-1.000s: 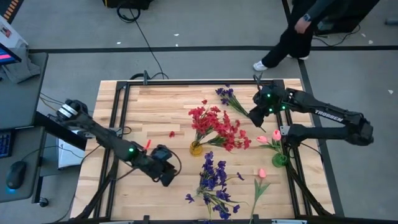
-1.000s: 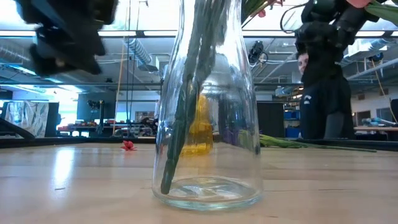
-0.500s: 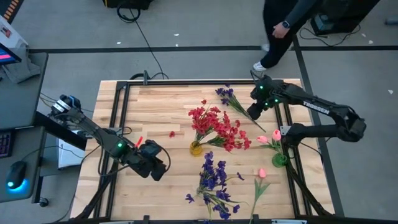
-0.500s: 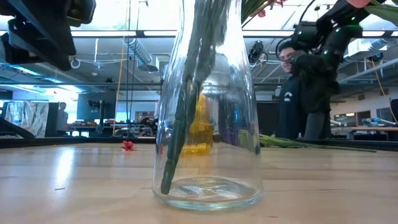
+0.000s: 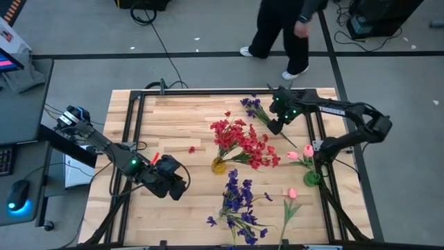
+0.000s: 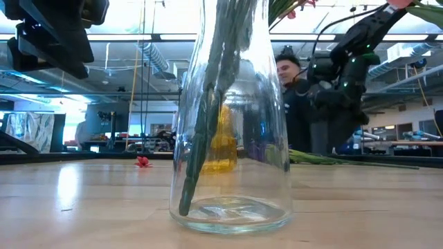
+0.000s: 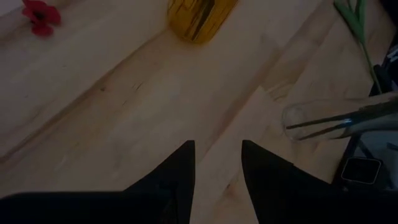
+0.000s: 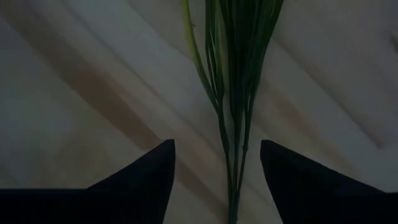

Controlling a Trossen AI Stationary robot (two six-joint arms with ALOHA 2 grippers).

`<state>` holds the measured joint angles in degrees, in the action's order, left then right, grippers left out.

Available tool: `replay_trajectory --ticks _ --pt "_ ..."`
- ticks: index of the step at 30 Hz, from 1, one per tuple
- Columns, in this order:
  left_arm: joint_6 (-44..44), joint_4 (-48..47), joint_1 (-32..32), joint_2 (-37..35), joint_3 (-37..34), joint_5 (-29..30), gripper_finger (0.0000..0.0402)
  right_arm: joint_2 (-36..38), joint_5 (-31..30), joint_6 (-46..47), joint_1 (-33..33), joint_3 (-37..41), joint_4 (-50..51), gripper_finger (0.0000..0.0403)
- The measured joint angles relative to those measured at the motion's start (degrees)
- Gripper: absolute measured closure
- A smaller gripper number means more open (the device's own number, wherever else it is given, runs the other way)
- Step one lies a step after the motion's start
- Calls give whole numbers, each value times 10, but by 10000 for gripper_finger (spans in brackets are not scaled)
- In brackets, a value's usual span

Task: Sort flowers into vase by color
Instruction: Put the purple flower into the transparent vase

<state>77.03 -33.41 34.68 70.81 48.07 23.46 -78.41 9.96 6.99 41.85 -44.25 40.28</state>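
The wooden tabletop (image 5: 173, 125) is being shown from above, with both dark arms reaching in over it from opposite sides. The left arm is being held stretched from the left edge toward the middle, its left gripper (image 5: 175, 189) hanging above bare wood to the left of the vases; in its wrist view the fingers (image 7: 180, 168) are being held slightly apart with nothing between them. The right arm is being bent in from the right edge toward the far side, and the right gripper (image 5: 275, 127) is being held low over the stems of a purple sprig (image 5: 253, 105) lying near the far edge; in its wrist view the fingers (image 8: 155, 174) are standing apart on either side of the green stems (image 8: 233, 93), not closed on them. The red flowers (image 5: 243, 141) are standing in a yellow vase (image 5: 218, 165) at the middle. A bunch of purple flowers (image 5: 236, 201) is showing at the near edge, where the low view is showing green stems inside a clear glass vase (image 6: 232, 138). Pink tulip buds (image 5: 302, 154) are standing in a green vase (image 5: 311, 178) at the right edge, and one pink tulip (image 5: 292, 194) is lying loose just beside it. A small red bloom (image 5: 192, 148) is lying alone left of the yellow vase. A person (image 5: 281, 31) is walking past beyond the far edge.
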Motion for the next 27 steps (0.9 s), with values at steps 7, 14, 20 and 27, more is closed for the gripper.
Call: replay_trajectory --ticks 7,14,20,27 --pt "-3 -7 0 0 0 6 266 -56 0 -7 0 0 -30 162" --pt "-3 -13 0 0 0 7 266 -101 -9 -12 0 0 -41 162" --pt "-3 -13 0 0 0 7 266 -114 -9 -14 3 0 -53 163" --pt "-4 -22 0 0 0 15 266 -112 -7 -23 23 0 -58 170"
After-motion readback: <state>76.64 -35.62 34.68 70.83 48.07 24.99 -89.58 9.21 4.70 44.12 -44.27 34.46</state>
